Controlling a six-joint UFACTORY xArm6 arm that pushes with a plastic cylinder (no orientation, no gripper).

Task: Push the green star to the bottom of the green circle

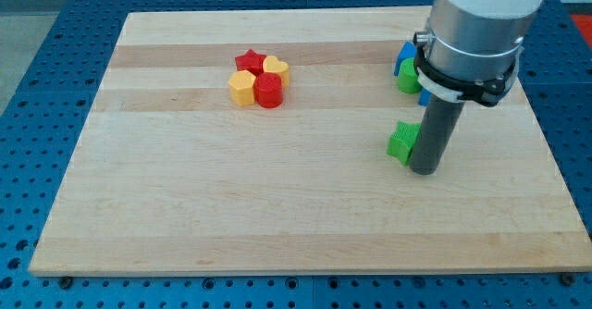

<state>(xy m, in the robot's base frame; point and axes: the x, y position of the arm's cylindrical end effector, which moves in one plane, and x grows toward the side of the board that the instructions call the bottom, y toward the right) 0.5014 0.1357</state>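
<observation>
The green star [401, 142] lies on the wooden board [277, 207] at the view's right of centre. My tip [425, 169] stands right against the star's right side, touching or nearly touching it. The green circle [408, 79] lies above the star toward the view's top, partly hidden behind the arm's grey body. The star sits below the circle with a gap of bare board between them.
A blue block [405, 55] touches the green circle's upper left; another blue piece [423, 96] shows just behind the rod. A cluster of a red star [249, 62], a yellow heart [276, 67], a yellow block [241, 89] and a red block [268, 91] lies left of centre.
</observation>
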